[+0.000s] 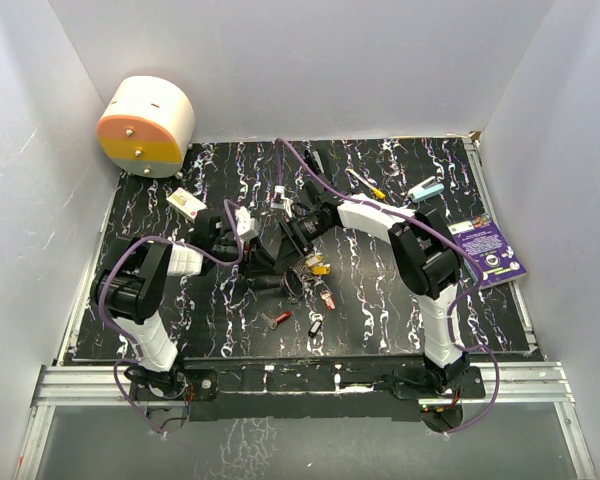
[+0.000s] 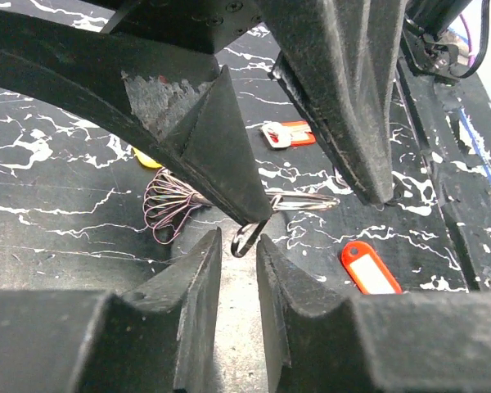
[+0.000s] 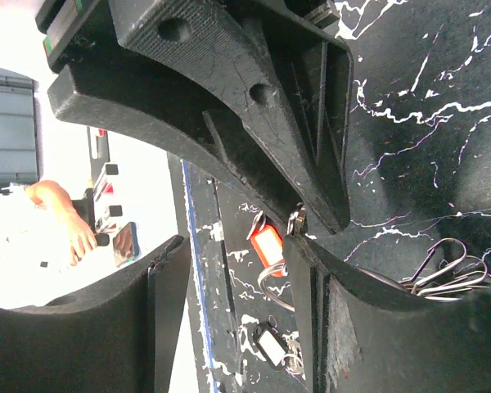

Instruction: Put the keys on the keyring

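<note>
**Robotics laboratory test cell.** Plain white panels (image 1: 300, 70) enclose three sides of a black marbled mat (image 1: 380, 310). The left arm (image 1: 140, 290) and right arm (image 1: 425, 260) are bolted to an aluminium rail (image 1: 80, 390) at the near edge, trailing loose purple cables (image 1: 102, 300). The right wrist view shows a person (image 3: 61, 205) beyond the enclosure.

shiny silver metal wire keyring (image 2: 319, 199)

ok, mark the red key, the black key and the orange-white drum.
red key (image 3: 268, 244): right wrist view, on its red tag.
black key (image 3: 268, 341): right wrist view, middle of its tag.
orange-white drum (image 1: 136, 140): top external view, on its flat face.
</note>
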Controlling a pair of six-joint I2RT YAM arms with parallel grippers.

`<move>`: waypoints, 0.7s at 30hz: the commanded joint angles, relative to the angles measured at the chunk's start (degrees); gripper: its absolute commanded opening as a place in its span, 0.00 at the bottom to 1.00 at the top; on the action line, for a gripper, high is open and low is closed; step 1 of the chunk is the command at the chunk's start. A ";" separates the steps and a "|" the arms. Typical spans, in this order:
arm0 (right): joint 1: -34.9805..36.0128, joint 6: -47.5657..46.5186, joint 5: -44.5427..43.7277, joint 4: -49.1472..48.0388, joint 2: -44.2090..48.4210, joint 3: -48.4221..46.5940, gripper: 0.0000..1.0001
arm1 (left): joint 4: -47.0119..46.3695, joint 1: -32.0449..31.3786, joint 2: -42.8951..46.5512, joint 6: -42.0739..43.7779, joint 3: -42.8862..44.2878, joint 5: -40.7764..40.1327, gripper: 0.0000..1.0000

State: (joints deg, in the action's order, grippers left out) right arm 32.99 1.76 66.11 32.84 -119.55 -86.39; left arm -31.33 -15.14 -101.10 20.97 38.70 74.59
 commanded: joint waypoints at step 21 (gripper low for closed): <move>0.51 -3.93 -9.11 -0.37 6.61 -0.75 0.61 | 112.44 -0.16 -19.46 104.09 29.57 12.39 0.00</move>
State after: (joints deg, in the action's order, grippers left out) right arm 33.21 -0.03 63.53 34.54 -118.24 -86.39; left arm 70.65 -15.25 -124.68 110.21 68.69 82.91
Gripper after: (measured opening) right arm 0.594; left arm 0.018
